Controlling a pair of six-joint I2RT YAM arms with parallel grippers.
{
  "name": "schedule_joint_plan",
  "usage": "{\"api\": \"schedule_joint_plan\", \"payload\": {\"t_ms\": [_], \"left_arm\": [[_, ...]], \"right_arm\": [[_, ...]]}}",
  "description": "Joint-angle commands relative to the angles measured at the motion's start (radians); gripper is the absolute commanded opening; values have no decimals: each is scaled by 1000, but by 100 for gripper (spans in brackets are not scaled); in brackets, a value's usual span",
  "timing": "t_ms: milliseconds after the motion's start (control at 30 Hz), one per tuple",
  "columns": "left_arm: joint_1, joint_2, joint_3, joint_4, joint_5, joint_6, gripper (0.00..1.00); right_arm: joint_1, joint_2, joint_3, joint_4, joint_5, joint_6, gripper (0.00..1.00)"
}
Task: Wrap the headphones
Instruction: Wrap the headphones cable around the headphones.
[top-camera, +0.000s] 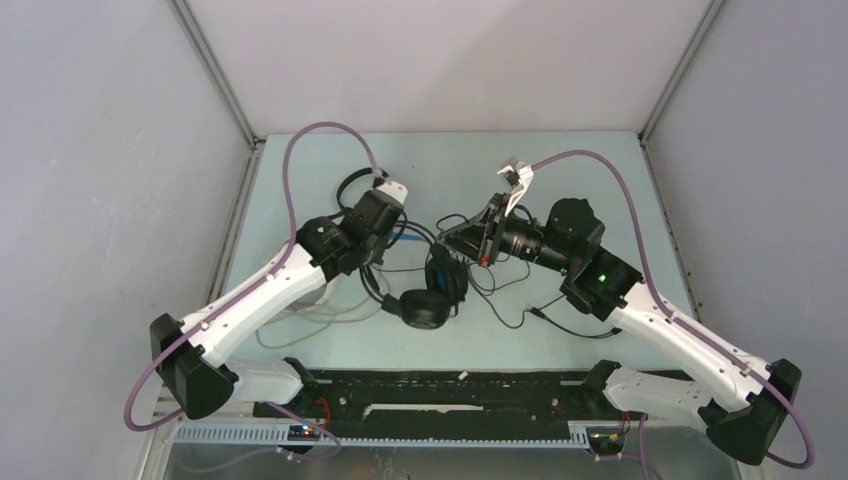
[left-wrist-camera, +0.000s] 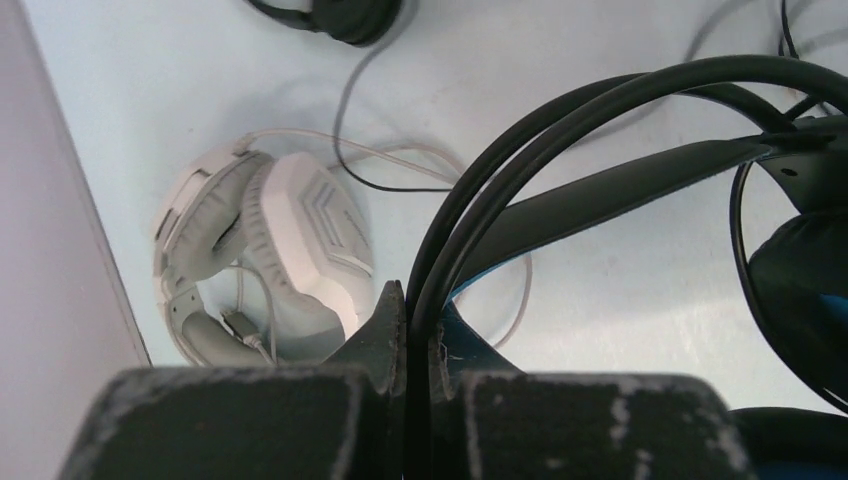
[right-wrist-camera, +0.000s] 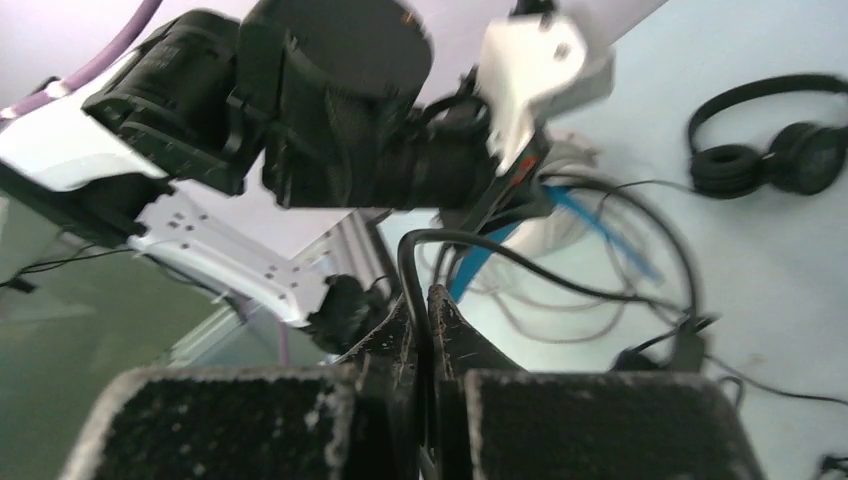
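The black pair with blue headband (top-camera: 430, 295) is seen held up over the middle of the table (top-camera: 560, 180), between the two arms, with one round ear cup turned toward the near edge. Its headband is pinched by its two thin tubes between the closed fingers of the left gripper (left-wrist-camera: 418, 320), and from there it is carried in an arc to the ear cups. The right gripper (right-wrist-camera: 425, 310) is clamped on a strand of black cable, which is bent sharply just above the fingers. The white pair (left-wrist-camera: 270, 250) is laid on its side close to the left wall, its pale lead trailing beside it. The small all-black pair (right-wrist-camera: 770, 150) is set farther back on the table, apart from the other two. More thin black cable is strewn over the table in front of the right arm.
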Motion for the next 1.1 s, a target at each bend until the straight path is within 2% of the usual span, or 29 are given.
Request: {"api": "schedule_joint_plan", "payload": {"t_ms": [0,233,333,567,767,1067], "left_arm": [[33,-34,130,60,-148,-227,0],[44,-85,159,155,-394,-308,0],[68,-110,158,205,-434,-347,0],[111,-211,74,402,-375,-420,0],[116,-299,11,473,-321,-535,0],[125,-375,-24,528,-325,-604,0]], "right_arm": [[58,15,78,-35,20,138,0],[139,83,154,-97,-4,135,0],[170,116,173,-86,-12,136,0],[235,160,177,-116,74,72,0],[268,197,176,-139,185,-62,0],[369,245,176,-147,378,-161,0]]}}
